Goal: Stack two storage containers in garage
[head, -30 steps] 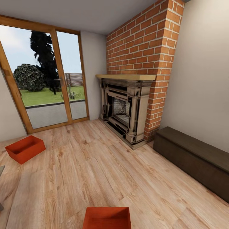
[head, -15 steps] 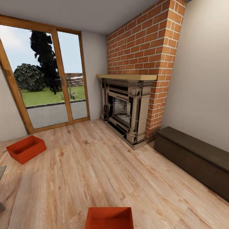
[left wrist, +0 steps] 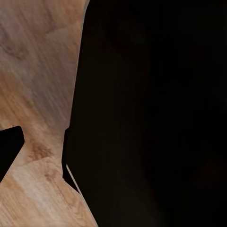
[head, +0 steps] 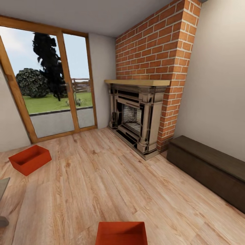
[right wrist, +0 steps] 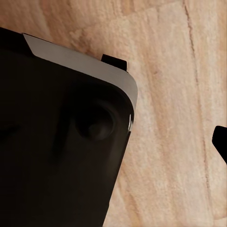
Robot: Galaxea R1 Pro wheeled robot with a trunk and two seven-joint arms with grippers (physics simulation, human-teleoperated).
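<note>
Two orange-red storage containers rest on the light wood-plank floor (head: 102, 177) of the living room. One container (head: 30, 159) lies at the left, near the glass doors. The other container (head: 121, 233) is close in front of me, cut by the head view's lower edge. My left gripper (left wrist: 113, 151) hangs over the planks beside my dark body, one fingertip (left wrist: 9, 151) showing at the picture's edge. My right gripper (right wrist: 113, 142) hangs likewise, one fingertip (right wrist: 222, 142) at the edge. Both hold nothing.
A red-brick fireplace (head: 139, 115) stands ahead, with a long dark wooden bench (head: 207, 170) along the right wall. Wood-framed glass doors (head: 51, 88) fill the back left. A grey object's edge (head: 2, 190) pokes in at the far left.
The whole head view has slid slightly to the right and down, so the camera has moved. The containers lie where they were on the floor.
</note>
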